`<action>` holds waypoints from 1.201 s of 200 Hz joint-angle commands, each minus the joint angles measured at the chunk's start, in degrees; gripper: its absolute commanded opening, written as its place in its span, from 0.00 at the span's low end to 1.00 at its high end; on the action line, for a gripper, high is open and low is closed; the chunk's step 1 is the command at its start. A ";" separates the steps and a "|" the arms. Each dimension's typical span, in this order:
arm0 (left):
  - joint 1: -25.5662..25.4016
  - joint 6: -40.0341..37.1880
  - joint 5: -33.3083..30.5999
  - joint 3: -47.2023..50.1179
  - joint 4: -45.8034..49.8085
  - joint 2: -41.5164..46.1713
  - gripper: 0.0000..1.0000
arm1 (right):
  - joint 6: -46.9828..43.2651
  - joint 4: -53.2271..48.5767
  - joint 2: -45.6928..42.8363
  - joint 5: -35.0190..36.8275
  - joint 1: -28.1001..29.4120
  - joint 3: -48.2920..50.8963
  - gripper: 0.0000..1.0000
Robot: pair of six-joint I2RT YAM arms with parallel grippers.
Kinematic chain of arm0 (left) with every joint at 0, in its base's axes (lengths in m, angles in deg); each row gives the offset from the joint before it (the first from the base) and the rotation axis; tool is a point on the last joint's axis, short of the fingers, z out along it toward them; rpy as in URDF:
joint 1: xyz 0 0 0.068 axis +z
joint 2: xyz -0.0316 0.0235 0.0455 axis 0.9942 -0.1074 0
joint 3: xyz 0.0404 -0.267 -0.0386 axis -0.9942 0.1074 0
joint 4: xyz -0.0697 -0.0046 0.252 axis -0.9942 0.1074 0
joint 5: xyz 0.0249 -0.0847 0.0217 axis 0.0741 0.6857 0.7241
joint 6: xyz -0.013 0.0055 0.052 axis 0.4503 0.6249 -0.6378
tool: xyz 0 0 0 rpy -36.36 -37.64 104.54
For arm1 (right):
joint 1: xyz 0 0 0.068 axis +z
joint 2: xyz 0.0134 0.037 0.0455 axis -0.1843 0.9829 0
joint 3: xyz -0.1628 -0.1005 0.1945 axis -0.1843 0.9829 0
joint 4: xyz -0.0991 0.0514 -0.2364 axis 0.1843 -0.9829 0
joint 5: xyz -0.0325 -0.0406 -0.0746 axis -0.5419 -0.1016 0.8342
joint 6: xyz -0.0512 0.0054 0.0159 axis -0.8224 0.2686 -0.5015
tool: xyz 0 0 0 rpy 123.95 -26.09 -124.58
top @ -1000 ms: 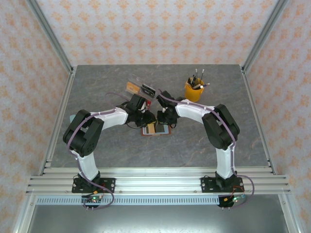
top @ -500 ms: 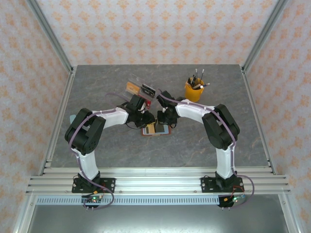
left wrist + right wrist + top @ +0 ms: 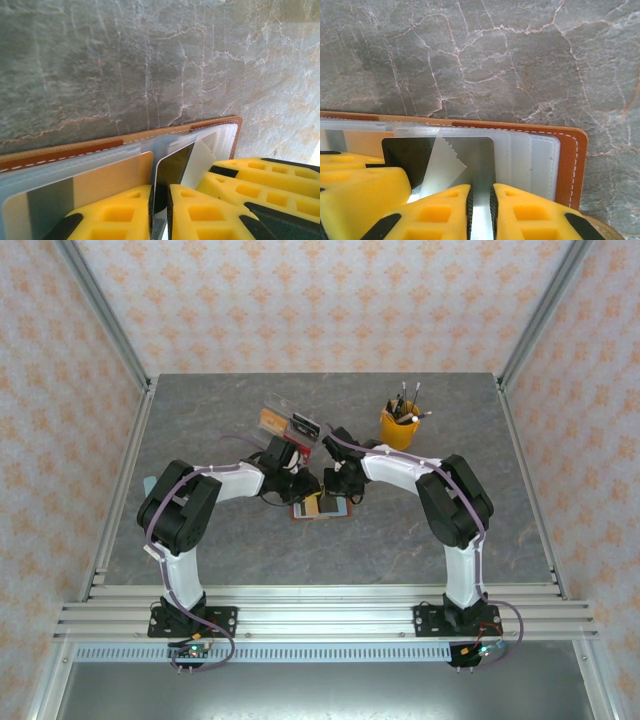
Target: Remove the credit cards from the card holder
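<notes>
The card holder (image 3: 330, 510) lies open on the table, brown leather (image 3: 75, 150) with pale inner pockets (image 3: 540, 160). A black credit card (image 3: 172, 165) stands tilted up out of the right half, its edge between the yellow pads of my left gripper (image 3: 160, 192), which is closing on it. The right wrist view shows the same card (image 3: 405, 150) from its face. Another credit card (image 3: 100, 180), tan with a grey stripe, sits in the left pocket. My right gripper (image 3: 481, 192) rests on the holder's right half, jaws nearly together with nothing clamped. Both grippers (image 3: 322, 490) meet over the holder.
A yellow cup of pens (image 3: 399, 425) stands at the back right. A clear acrylic stand (image 3: 290, 420) with small cards sits just behind the grippers. Grey marble table (image 3: 200, 430) lies all around, bounded by metal rails at the sides.
The left arm's elbow has shifted slightly to the right. Both grippers stay over the card holder, which has not moved.
</notes>
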 commanded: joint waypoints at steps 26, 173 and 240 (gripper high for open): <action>1.34 0.26 2.29 2.40 -4.39 0.65 0.09 | 0.51 -1.81 3.00 1.48 0.01 2.48 0.19; 5.67 -7.64 -3.96 4.55 8.73 12.82 0.00 | 1.35 1.86 -0.88 -0.22 -0.87 4.18 0.20; 8.57 -5.35 -6.20 4.66 8.61 24.03 0.00 | 6.05 16.59 -11.78 -13.46 -2.81 4.75 0.43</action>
